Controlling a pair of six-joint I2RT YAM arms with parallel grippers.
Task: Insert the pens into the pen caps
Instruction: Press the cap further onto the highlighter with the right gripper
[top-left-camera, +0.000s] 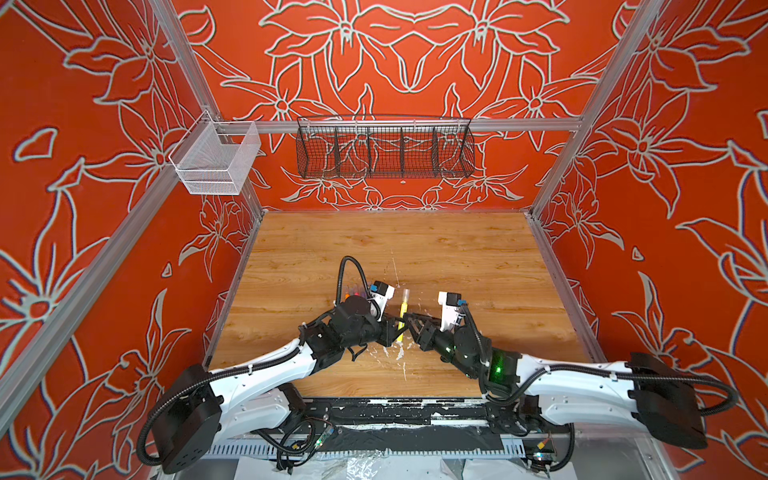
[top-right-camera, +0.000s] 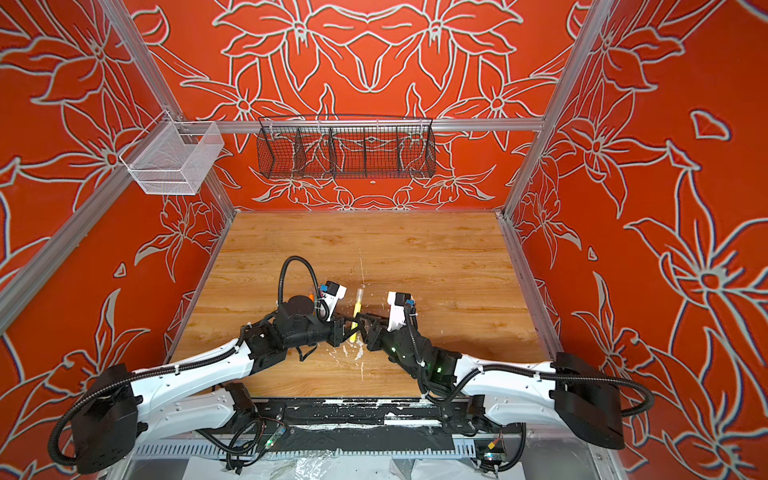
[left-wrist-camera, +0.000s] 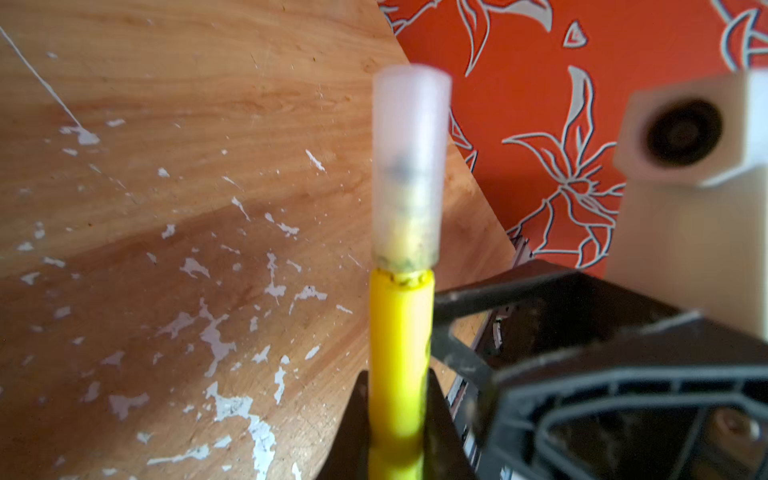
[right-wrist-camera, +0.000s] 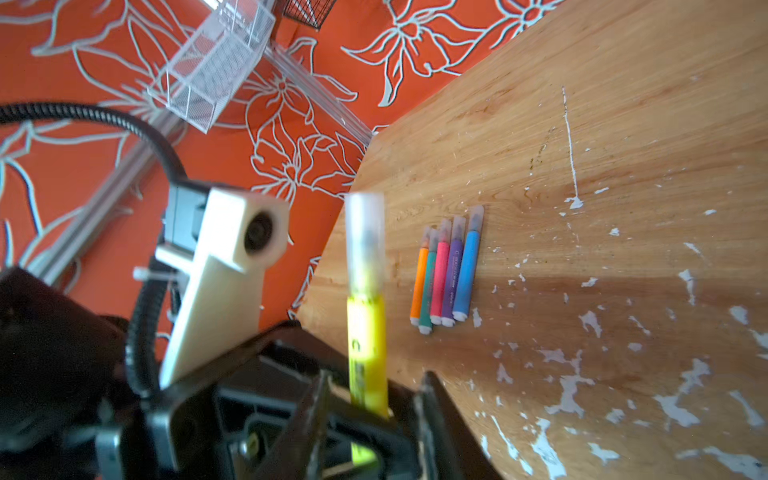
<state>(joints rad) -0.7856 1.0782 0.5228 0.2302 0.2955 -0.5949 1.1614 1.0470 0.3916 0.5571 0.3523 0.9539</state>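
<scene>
in a top view my left gripper (top-left-camera: 395, 328) and right gripper (top-left-camera: 410, 323) meet just below mid-frame, with the yellow pen (top-left-camera: 402, 313) between them. my left wrist view shows my left jaws clamped on its barrel and the clear cap (left-wrist-camera: 409, 166) seated. my right wrist view shows my right jaws parted, clear of the barrel. five capped pens (right-wrist-camera: 444, 274) lie in a row on the table (right-wrist-camera: 623, 124). capping looks finished, so next i'd lay this pen beside them.

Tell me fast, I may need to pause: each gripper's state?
Left gripper: closed on the yellow pen.
Right gripper: open, jaws either side of that pen.
</scene>
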